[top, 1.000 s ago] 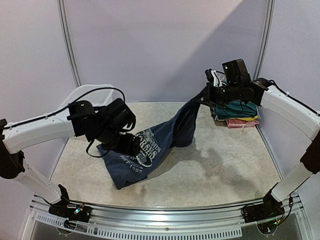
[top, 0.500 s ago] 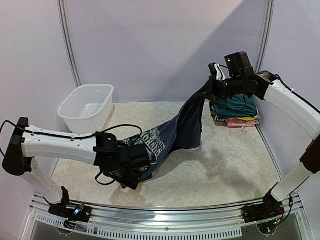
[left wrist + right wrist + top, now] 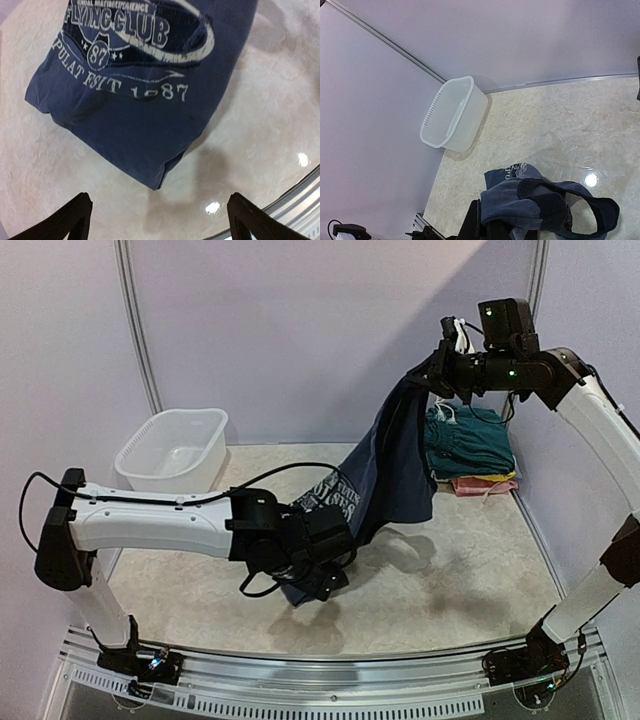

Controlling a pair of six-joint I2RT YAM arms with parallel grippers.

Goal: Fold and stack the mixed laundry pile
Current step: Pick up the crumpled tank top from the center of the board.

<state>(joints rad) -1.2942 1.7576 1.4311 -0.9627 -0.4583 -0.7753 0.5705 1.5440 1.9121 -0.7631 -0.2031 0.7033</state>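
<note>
Down at the near rail [image 3: 330,665], the left end effector [image 3: 325,578] hangs low over the table [image 3: 470,570]. Its fingers [image 3: 75,216] are spread wide, with nothing between them. Just ahead of them is the bottom corner of the navy T-shirt [image 3: 135,100], print facing up and reaching down to the table. From the wrist view I can't tell whether that corner rests on the surface or just clears it. There's bare table to the corner's left and right, and the rail edge sits close behind.

Further in, the T-shirt climbs in a long slant to the upper right. There's plenty of free surface under it and along the right side.

At the far left the white tub [image 3: 175,450] stands against the back wall [image 3: 300,330], well apart from everything. At the far right corner, teal shorts [image 3: 470,440] top a folded stack over a pink piece [image 3: 482,486], near the table's right edge.

Above that stack the right end effector [image 3: 440,370] is pinched tight on the T-shirt's top, the cloth bunched at its tip.

Compared with a second ago, the right arm has gone higher and drawn most of the shirt off the table. The left arm has swung right and nearer, uncovering the tub.
</note>
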